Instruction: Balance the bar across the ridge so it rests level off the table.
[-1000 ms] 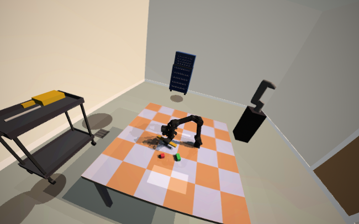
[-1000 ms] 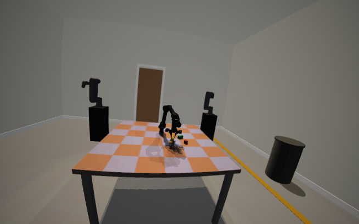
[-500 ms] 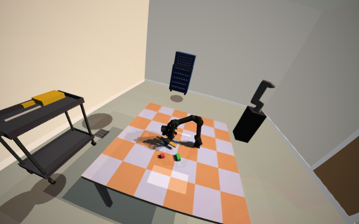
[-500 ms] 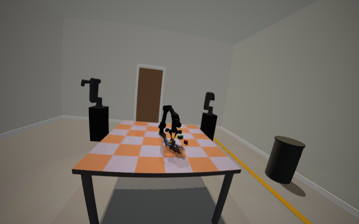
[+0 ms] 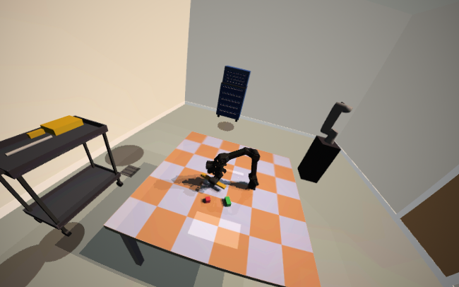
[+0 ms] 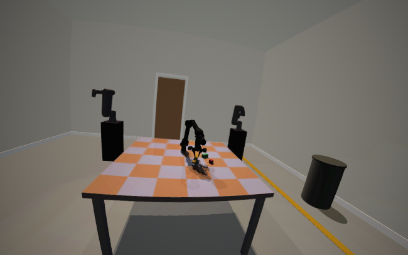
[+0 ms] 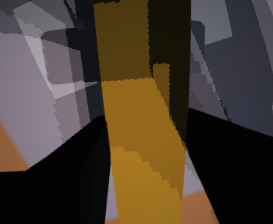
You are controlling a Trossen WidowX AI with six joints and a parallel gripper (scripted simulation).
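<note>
A long yellow bar [image 5: 220, 184] [image 6: 194, 161] [image 7: 137, 130] is held low over the middle of the checkered table [image 5: 267, 249] [image 6: 155, 186]. My gripper [image 5: 216, 179] [image 6: 194, 156] is shut on the bar near its middle. In the wrist view the bar runs straight up the frame between my two dark fingers. A dark ridge [image 5: 207, 185] lies under the bar and crosses it. I cannot tell whether the bar touches the ridge.
A red cube [image 5: 207, 199] [image 6: 211, 161] and a green cube [image 5: 227, 201] [image 6: 204, 155] sit on the table just in front of the bar. A black cart [image 5: 42, 156] stands left of the table. Black pedestals [image 5: 318, 158] [image 6: 112, 139] with idle arms stand beside the table.
</note>
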